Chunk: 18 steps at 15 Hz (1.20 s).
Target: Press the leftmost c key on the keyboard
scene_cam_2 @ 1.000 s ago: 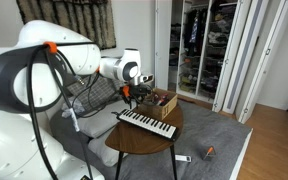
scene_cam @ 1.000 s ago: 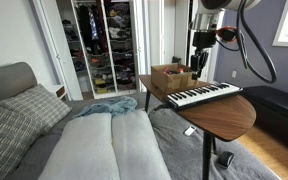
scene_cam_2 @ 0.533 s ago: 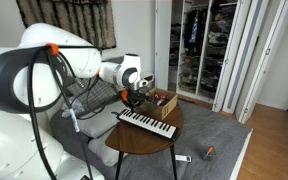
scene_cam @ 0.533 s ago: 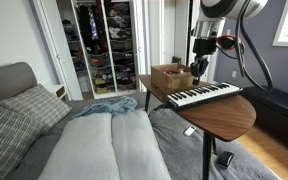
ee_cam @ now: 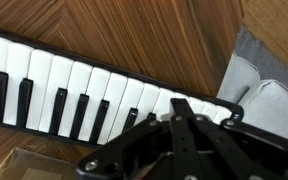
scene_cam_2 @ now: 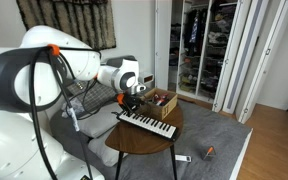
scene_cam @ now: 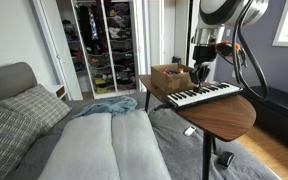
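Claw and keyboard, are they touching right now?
Cannot tell. The wrist view shows the claw over the keyboard, but its own tip hides any gap; both exterior views are too distant.

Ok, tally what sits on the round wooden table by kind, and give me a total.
Keyboard: 1
Brown box: 1
Total on the table: 2
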Each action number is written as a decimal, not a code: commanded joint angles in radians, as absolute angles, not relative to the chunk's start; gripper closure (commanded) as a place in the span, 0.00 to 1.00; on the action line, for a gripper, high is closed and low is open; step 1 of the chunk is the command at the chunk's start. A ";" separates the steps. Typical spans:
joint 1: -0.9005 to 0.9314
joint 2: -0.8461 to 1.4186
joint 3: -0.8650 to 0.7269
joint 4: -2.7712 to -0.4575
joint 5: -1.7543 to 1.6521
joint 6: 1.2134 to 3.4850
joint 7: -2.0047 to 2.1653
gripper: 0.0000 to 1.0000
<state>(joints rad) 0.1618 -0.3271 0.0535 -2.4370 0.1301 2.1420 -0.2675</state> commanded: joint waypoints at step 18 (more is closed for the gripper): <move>0.159 -0.305 0.073 -2.459 0.141 2.150 -0.187 0.99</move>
<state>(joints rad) 0.1618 -0.3048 0.0702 -2.4601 0.1406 2.1520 -0.1868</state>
